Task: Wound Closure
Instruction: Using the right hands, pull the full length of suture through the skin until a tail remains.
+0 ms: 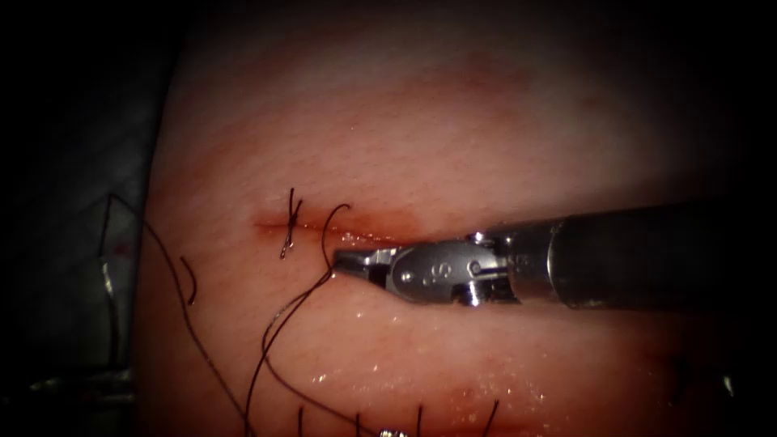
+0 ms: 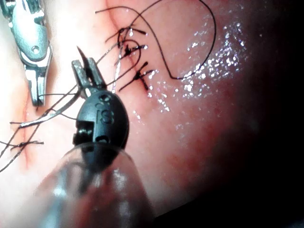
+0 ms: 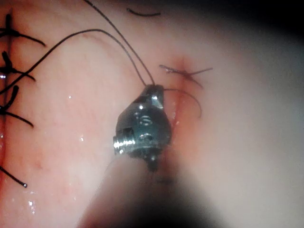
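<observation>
The right tool (image 1: 344,260), entering from 3 o'clock, has its jaws closed on the thread (image 1: 275,324) just below the cut (image 1: 356,232). The left tool (image 2: 88,71) clasps the needle (image 2: 83,56) near its tip, clear of the tissue (image 1: 486,121).

Bare tissue (image 1: 453,121) above the cut (image 1: 356,231) lies open. Below it, loops of thread (image 1: 271,340) and the right end effector (image 1: 344,263) crowd the way.

R tool (image 1: 344,260) shut on thread (image 1: 285,320) | just below cut (image 1: 364,235) | knot (image 1: 290,226) at cut's L end
</observation>
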